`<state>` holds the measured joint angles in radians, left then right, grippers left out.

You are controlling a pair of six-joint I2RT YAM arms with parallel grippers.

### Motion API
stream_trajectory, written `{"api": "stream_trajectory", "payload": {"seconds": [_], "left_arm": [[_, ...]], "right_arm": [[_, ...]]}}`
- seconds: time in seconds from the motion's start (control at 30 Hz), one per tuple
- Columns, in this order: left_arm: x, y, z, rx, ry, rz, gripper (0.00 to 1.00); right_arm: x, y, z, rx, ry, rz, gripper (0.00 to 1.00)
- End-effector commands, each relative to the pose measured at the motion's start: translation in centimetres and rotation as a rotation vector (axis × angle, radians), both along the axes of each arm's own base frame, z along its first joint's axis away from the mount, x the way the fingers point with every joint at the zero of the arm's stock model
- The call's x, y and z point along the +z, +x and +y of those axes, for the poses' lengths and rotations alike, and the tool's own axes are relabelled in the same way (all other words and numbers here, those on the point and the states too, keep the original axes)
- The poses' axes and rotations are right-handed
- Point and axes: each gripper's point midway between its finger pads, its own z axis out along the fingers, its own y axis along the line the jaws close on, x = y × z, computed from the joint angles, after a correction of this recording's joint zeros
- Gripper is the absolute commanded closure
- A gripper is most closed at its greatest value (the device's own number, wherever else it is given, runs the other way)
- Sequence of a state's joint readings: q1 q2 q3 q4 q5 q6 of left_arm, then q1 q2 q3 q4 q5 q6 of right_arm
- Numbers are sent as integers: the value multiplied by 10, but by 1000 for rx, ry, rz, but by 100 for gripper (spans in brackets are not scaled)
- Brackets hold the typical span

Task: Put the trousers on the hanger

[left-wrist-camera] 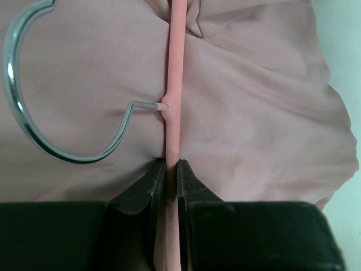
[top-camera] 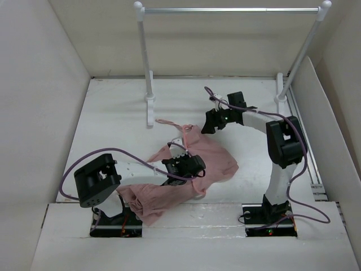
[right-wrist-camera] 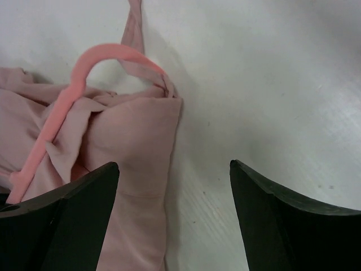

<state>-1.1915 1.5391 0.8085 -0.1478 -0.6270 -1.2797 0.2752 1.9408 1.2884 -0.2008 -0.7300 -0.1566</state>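
Hanger (left-wrist-camera: 174, 68) between left fingers (left-wrist-camera: 141, 197), right fingers (right-wrist-camera: 73, 220) seemingly aloft

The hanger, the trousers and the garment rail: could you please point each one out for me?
hanger (left-wrist-camera: 174, 68), left wrist view, on its pink bar
trousers (top-camera: 217, 158), top external view, on the spread fabric
garment rail (top-camera: 225, 9), top external view, on its horizontal crossbar

The dusty-pink trousers (top-camera: 217, 161) lie crumpled in a heap at the centre of the frame, spreading toward the lower left, with the thin pink hanger (left-wrist-camera: 174, 84) and its silver wire hook lying flat across the fabric.
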Motion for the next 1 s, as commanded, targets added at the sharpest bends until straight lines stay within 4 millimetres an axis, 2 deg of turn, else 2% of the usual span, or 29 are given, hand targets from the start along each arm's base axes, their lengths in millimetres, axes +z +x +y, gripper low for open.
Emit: {"api": "stream_trajectory", "payload": {"seconds": [0.0,0.07,0.1,0.17,0.23,0.3,0.33,0.4,0.47,0.57,0.6,0.67,0.8,0.83,0.97], "left_arm": [[-3,-6,15,3,41,6,100],[-5,-7,15,-5,50,11,100],[-4,-6,14,-8,50,9,100],[-7,-7,13,-19,57,14,100],[-8,-5,14,-14,58,16,100],[-8,-5,13,-21,60,16,100],[-8,-2,15,-12,59,17,100],[-8,-2,15,-17,63,17,100],[-9,2,20,0,66,21,100],[-10,3,27,13,85,23,100],[-10,5,31,20,92,24,100],[-8,6,33,10,105,13,100],[-9,7,39,14,131,15,100],[-9,7,40,15,133,16,100],[-12,5,44,19,136,23,100]], "right_arm": [[2,-11,13,46,62,-1,15],[-3,-23,24,78,77,16,15],[-11,-31,22,72,80,47,15],[-10,-38,31,96,119,46,15],[-16,-50,33,90,155,95,16],[-15,-51,35,69,186,99,25],[-21,-55,35,71,191,123,31],[-25,-57,36,71,199,145,71],[-25,-52,25,23,201,136,97],[-19,-47,1,-83,217,113,100],[-6,-45,-6,-117,238,100,100],[4,-38,-27,-188,257,75,100],[30,-39,-70,-322,270,30,100],[33,-40,-71,-326,267,16,100],[32,-41,-109,-429,215,15,100]]}}
